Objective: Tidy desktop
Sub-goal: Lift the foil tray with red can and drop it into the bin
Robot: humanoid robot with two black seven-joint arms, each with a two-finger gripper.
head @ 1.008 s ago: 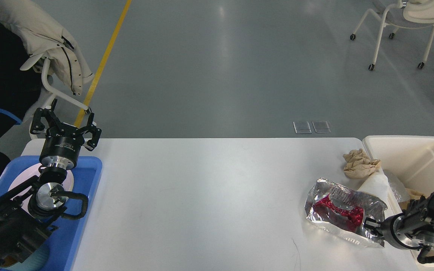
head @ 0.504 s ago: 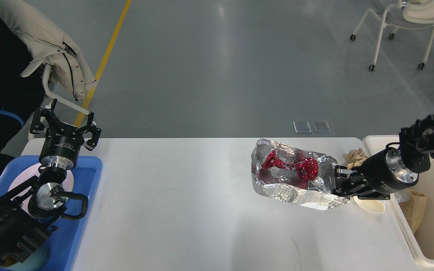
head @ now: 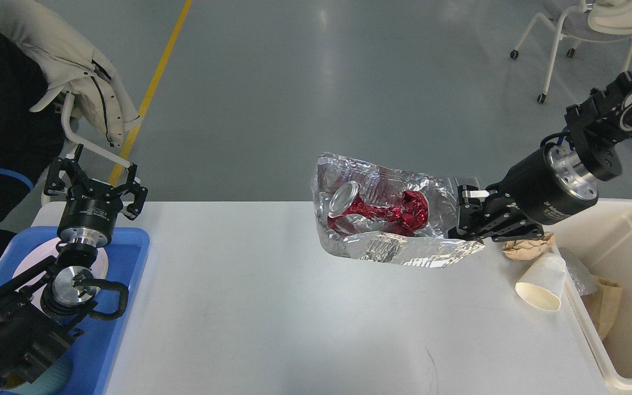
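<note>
The white desktop [head: 272,307] fills the lower middle of the head view. My right gripper [head: 465,216] is shut on the right edge of a crumpled silver foil bag [head: 387,214] with red inside and holds it in the air above the desktop's far right part. A paper cup [head: 542,281] lies on its side near the desktop's right edge. A crumpled brown paper ball [head: 527,247] lies behind the cup. My left gripper [head: 95,178] is open and empty, raised above the blue tray [head: 124,285].
The blue tray at the left holds a white plate [head: 30,266]. A cream bin [head: 623,241] stands off the desktop's right edge with brown paper and clear plastic inside. A chair with a jacket [head: 74,71] stands at far left, another chair [head: 585,33] far right.
My right gripper lifted the foil bag off the desktop near the bin and carried it up and to the left. The paper cup is now uncovered. The left arm stayed still.
</note>
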